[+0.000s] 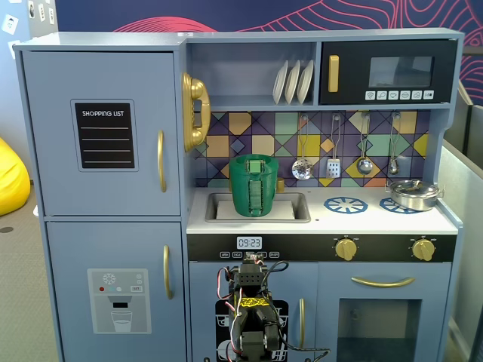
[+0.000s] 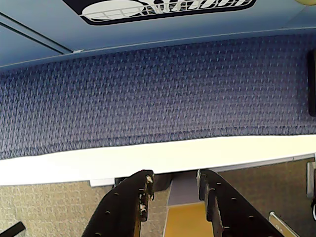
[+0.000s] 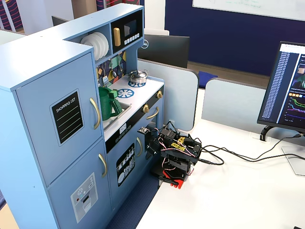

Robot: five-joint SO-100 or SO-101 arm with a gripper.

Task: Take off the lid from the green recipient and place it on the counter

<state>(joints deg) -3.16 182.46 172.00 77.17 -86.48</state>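
The green recipient [image 1: 255, 192] stands upright in the steel sink of the toy kitchen, with the ribbed panel facing forward. The green lid [image 1: 254, 158] sits on top of it. Both also show in a fixed view, the recipient [image 3: 107, 106] and the lid [image 3: 104, 89]. The white counter [image 1: 377, 220] runs to the right of the sink in that view. My arm [image 1: 253, 313] is folded low in front of the kitchen, well below the counter. In the wrist view my gripper [image 2: 174, 178] is open and empty, pointing at the blue carpet and a white desk edge.
A shiny steel pot [image 1: 413, 194] sits on the right burner ring. Utensils hang on the tiled back wall above the counter. The arm's base [image 3: 174, 164] stands on a white desk [image 3: 238, 191] with cables and a monitor [image 3: 288, 86] to the right.
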